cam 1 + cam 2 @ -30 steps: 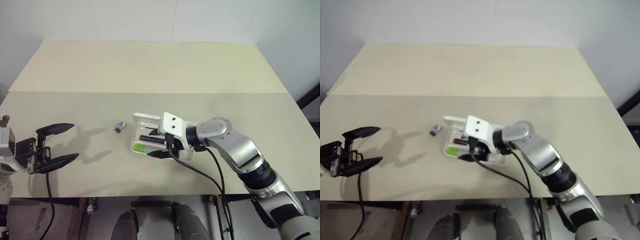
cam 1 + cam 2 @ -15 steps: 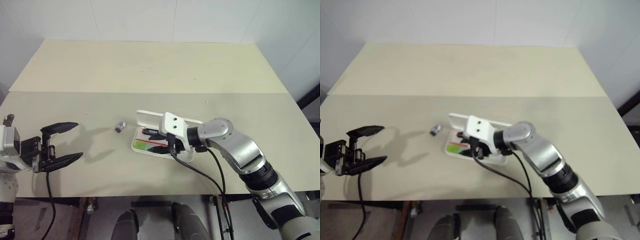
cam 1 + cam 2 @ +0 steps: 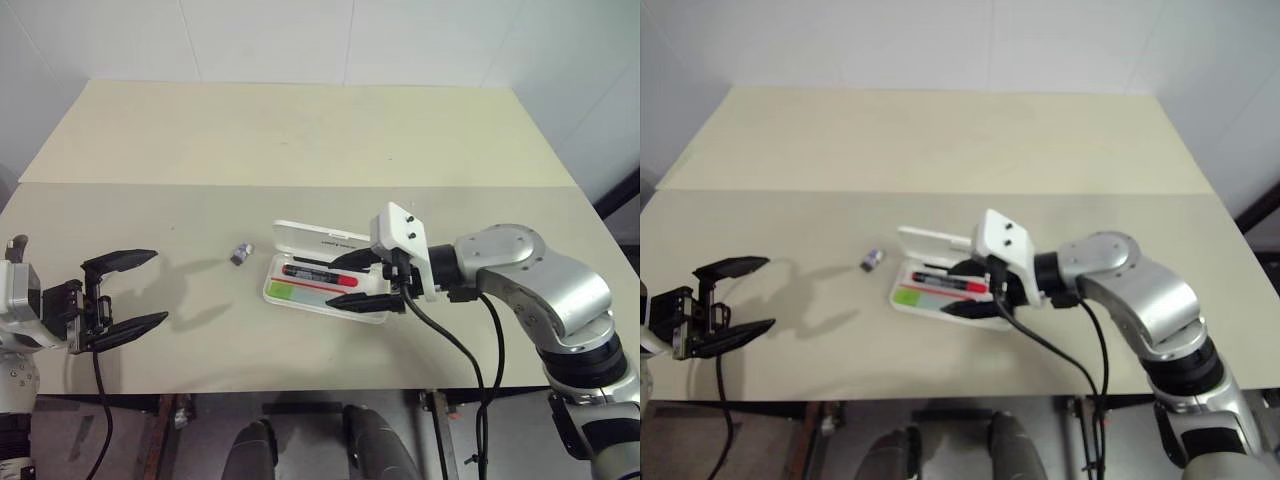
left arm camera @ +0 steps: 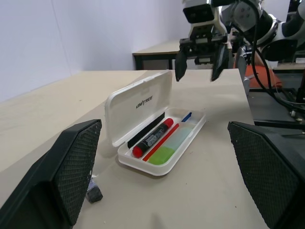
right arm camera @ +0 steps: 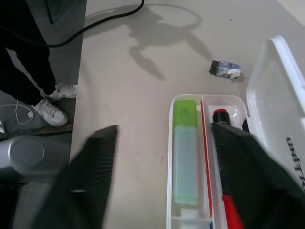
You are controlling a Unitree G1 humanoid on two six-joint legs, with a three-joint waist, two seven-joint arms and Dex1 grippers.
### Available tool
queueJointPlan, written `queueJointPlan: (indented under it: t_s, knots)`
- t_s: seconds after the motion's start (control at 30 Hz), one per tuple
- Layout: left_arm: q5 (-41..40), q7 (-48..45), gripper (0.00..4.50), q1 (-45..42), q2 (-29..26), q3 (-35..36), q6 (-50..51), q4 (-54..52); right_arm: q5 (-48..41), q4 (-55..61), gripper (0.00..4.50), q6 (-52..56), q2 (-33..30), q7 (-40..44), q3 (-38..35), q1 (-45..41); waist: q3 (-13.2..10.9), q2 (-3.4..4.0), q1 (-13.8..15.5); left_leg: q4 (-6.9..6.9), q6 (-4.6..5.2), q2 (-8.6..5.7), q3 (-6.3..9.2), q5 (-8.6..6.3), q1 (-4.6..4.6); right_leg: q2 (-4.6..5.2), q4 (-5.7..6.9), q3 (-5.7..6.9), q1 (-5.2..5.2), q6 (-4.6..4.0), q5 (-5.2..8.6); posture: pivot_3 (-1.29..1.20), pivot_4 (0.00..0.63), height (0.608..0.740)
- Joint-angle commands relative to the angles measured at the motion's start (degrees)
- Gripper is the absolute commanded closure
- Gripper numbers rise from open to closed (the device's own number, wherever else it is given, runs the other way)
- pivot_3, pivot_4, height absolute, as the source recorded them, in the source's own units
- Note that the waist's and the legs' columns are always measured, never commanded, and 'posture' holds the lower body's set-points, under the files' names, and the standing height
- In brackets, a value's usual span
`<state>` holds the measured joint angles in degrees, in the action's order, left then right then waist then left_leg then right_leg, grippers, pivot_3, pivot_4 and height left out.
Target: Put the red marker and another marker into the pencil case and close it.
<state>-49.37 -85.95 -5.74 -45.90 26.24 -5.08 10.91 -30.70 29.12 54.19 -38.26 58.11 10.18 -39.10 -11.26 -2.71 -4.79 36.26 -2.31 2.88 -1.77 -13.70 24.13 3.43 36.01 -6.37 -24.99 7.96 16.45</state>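
Observation:
The white pencil case (image 3: 372,311) lies open at mid-table, its lid (image 3: 318,238) raised at the far side. The red marker (image 3: 320,272) rests in the case along the lid side. The other marker, a light-green highlighter (image 3: 290,291), sits in the near compartment. My right gripper (image 3: 338,284) hovers open just above the case's right end, one finger on each side, holding nothing. From the left wrist view, the case (image 4: 143,169), red marker (image 4: 152,138) and right gripper (image 4: 198,62) are all visible. My left gripper (image 3: 155,287) stands open and empty, far to the left.
A tiny grey stub (image 3: 241,252) lies on the table just left of the case. The right arm's black cable (image 3: 450,340) hangs over the table's front edge. A person's white shoes (image 5: 50,112) show on the floor below that edge.
My right gripper has opened and drawn back to the right and upward, leaving the red marker lying in the case. The left gripper has stayed in place.

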Motion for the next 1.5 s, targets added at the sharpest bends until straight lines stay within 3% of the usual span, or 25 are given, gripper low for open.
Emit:
queueJointPlan:
  t_s: [0.03,0.2,0.5,0.73,1.0,1.5]
  knots:
    - [0.6,-0.3,0.0,1.0,1.0,2.5,-1.2,-3.4,-3.1,2.7,0.01,-0.1,-1.0,-0.5,-4.0,0.2,0.0,0.0,0.0,0.01,0.0,0.0,0.0,0.0,0.0,0.0,0.0,0.0,0.01,0.0,0.0,0.0,0.15,0.74]
    - [2.4,2.7,0.0,2.3,3.1,3.7,-2.6,-6.1,-6.3,2.7,0.01,-0.3,-2.4,-0.8,-7.4,0.4,0.0,0.0,0.1,0.02,0.0,-0.01,0.01,0.0,-0.06,0.01,-0.05,0.0,0.12,0.02,-0.02,0.0,0.15,0.74]
    - [16.6,20.9,0.0,4.6,10.1,1.3,-8.5,-11.6,-9.0,2.6,0.01,-3.1,-5.3,-3.4,-16.4,5.7,0.0,-0.01,0.4,0.03,0.0,-0.03,0.05,0.0,-0.15,0.04,-0.17,0.02,0.35,0.09,-0.05,0.0,0.15,0.74]
    - [26.5,35.5,0.0,1.6,14.3,-4.5,-6.9,-13.6,-7.3,1.2,0.01,-6.8,-4.7,-5.1,-14.2,6.0,0.0,-0.02,0.3,0.03,0.01,-0.05,0.01,0.0,-0.48,0.03,-0.15,-0.05,0.61,0.12,-0.11,0.0,0.15,0.74]
    - [35.7,49.6,0.0,-4.4,16.7,-11.4,1.5,-12.8,-7.1,1.7,0.01,-8.4,-4.1,-7.3,-13.1,7.0,0.0,-0.04,0.5,0.0,0.01,-0.05,0.02,0.01,-0.58,0.0,-0.14,-0.06,0.69,0.15,-0.13,0.0,0.15,0.74]
    - [41.2,56.0,0.0,-9.8,15.7,-18.9,15.7,-11.7,-7.6,3.1,0.01,-8.4,-3.5,-11.0,-12.7,7.8,0.0,-0.04,0.6,-0.03,0.01,-0.06,0.02,0.01,-0.58,-0.02,-0.15,-0.06,0.69,0.16,-0.13,0.0,0.15,0.74]
